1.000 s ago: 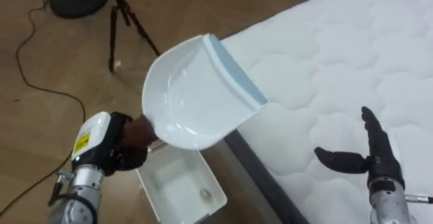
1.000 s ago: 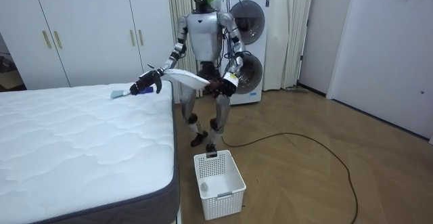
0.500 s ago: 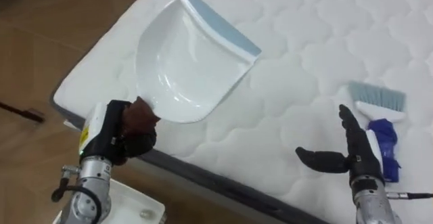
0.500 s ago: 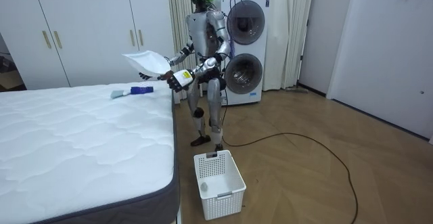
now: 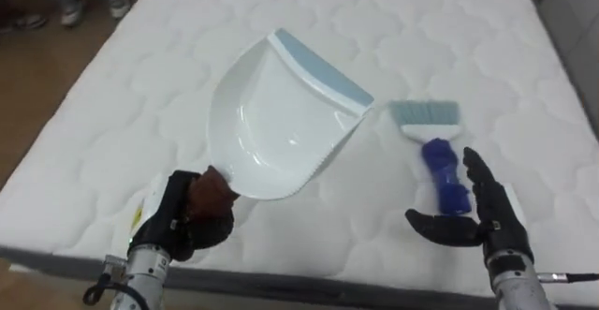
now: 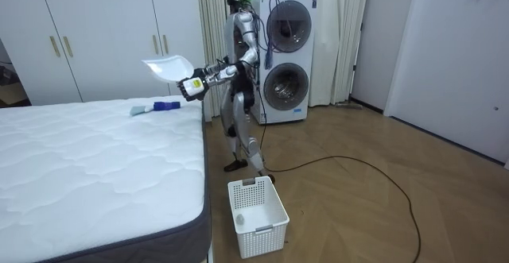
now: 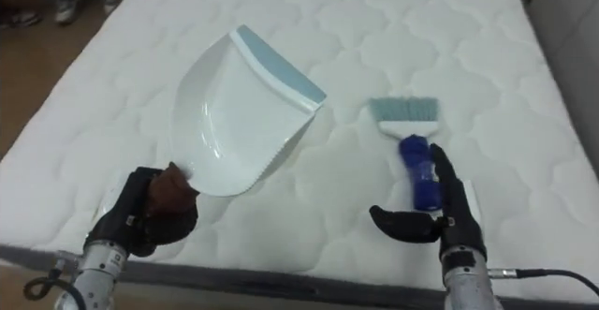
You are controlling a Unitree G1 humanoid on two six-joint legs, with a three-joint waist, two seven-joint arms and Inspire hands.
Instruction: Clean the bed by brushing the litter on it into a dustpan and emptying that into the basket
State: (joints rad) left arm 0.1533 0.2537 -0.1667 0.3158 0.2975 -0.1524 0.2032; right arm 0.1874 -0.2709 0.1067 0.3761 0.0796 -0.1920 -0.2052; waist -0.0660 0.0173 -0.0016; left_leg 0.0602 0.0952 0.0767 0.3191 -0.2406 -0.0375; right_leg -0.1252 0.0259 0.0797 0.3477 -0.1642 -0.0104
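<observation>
The left hand (image 5: 192, 224) is closed, its fingers curled round the brown handle (image 5: 211, 186) of the white dustpan (image 5: 281, 123). The pan extends up and away from this hand, open face toward the camera, with the pale blue lip (image 5: 323, 66) at the end farthest from the hand. The pan is held in the air above the white quilted mattress (image 5: 122, 113), clear of its surface (the room view confirms the gap). The right hand (image 5: 487, 218) is open: fingers straight and close together, pointing away from the robot, thumb spread out toward the left hand. The brush (image 5: 440, 160) lies flat on the mattress just ahead of the right hand and slightly to its thumb side; the blue grip points back at the hand and the pale bristles (image 5: 424, 113) lie at the far end. The fingers are not in contact with the grip. The brush lies between the two hands, nearer the right one. In the room view, the robot stands at the bed's edge, with a white basket (image 6: 257, 209) on the floor well below the left hand and nearer the camera.
</observation>
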